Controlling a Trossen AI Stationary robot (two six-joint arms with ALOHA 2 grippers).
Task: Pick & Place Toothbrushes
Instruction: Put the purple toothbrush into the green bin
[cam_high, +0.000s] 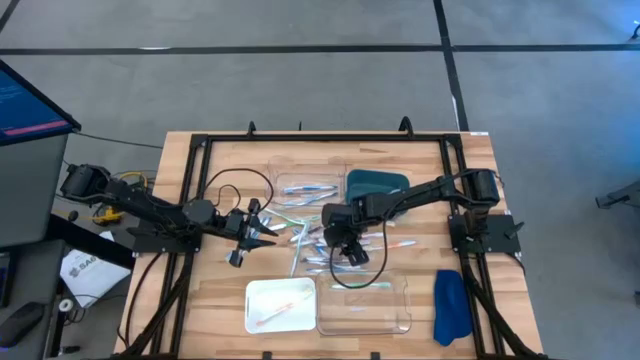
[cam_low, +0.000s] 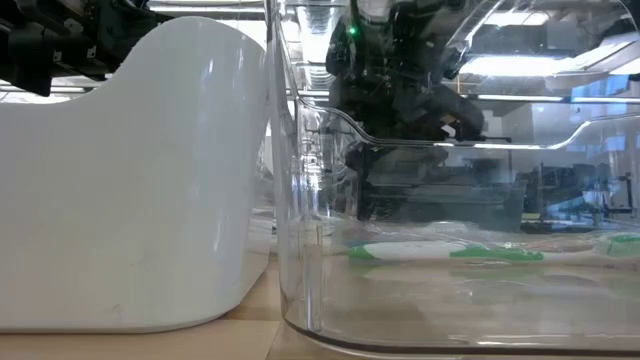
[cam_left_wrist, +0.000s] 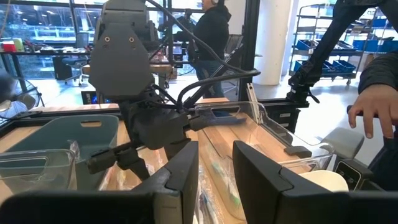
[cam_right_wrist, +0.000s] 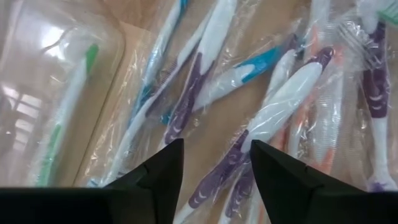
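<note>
Several wrapped toothbrushes (cam_high: 305, 240) lie in a loose pile on the wooden table's middle. My right gripper (cam_high: 345, 255) points steeply down over the pile's right part, open. In the right wrist view a white-and-purple toothbrush (cam_right_wrist: 273, 106) runs under the gap of the gripper (cam_right_wrist: 217, 149). A green toothbrush (cam_low: 450, 253) lies in the clear tray (cam_high: 400, 315) at the near edge. An orange one (cam_high: 280, 305) lies in the white tray (cam_high: 255, 295). My left gripper (cam_high: 268, 230) waits level and open at the pile's left.
A second clear tray (cam_high: 300, 170) and a teal tray (cam_high: 377, 185) stand behind the pile. A blue cloth (cam_high: 450, 305) lies at the near right. A person's hand (cam_left_wrist: 373, 112) shows beyond the table. Black frame rails edge the table.
</note>
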